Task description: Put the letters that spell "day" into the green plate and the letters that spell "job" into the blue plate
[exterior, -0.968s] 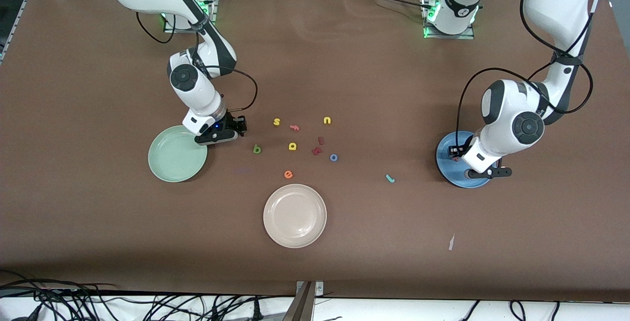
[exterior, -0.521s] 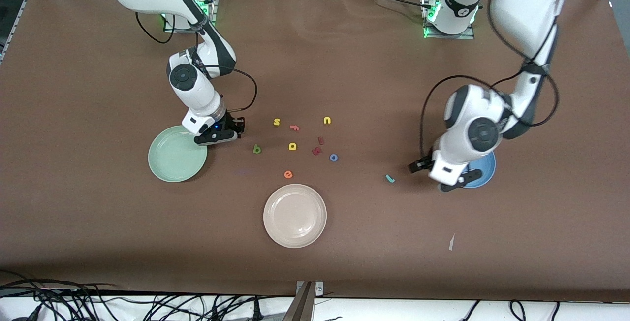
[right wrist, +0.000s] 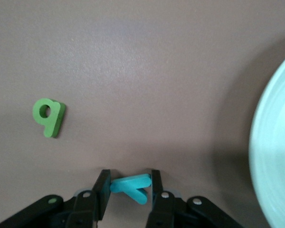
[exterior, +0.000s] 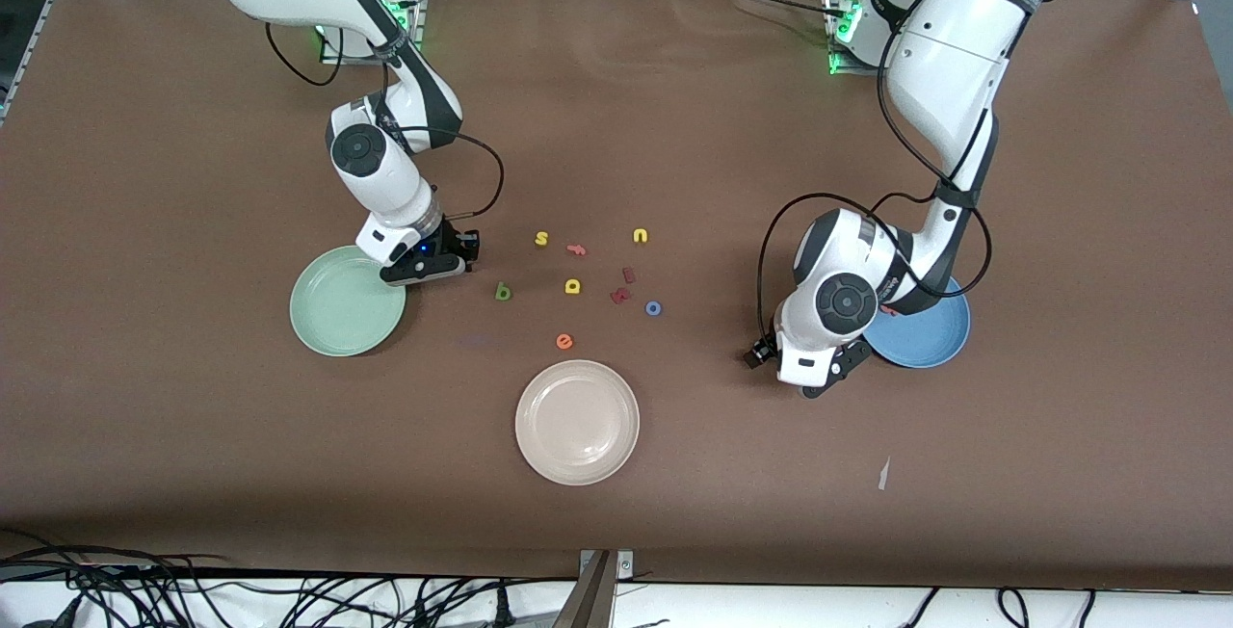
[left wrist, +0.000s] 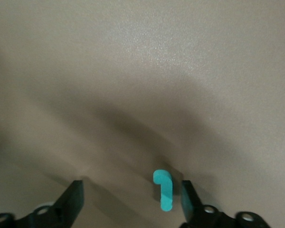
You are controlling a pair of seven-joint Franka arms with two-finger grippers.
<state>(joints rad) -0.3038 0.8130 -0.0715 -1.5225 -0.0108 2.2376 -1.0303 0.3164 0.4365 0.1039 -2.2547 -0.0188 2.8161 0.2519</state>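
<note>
The left gripper (left wrist: 133,202) has swung off the round blue plate (exterior: 927,337), spread around the small teal hook-shaped j (left wrist: 164,190), while the right gripper (right wrist: 128,190) stays pinching the teal y (right wrist: 132,186).

Right arm reaches down from its base, elbow bent, wrist low over the desk. Right claw (right wrist: 128,190) has its fingers (right wrist: 101,192) closed on a small teal piece. Left arm folds sharply, wrist bent down. Left claw (left wrist: 131,202) hangs low over the desk, fingers (left wrist: 72,199) spread wide, nothing gripped.
</note>
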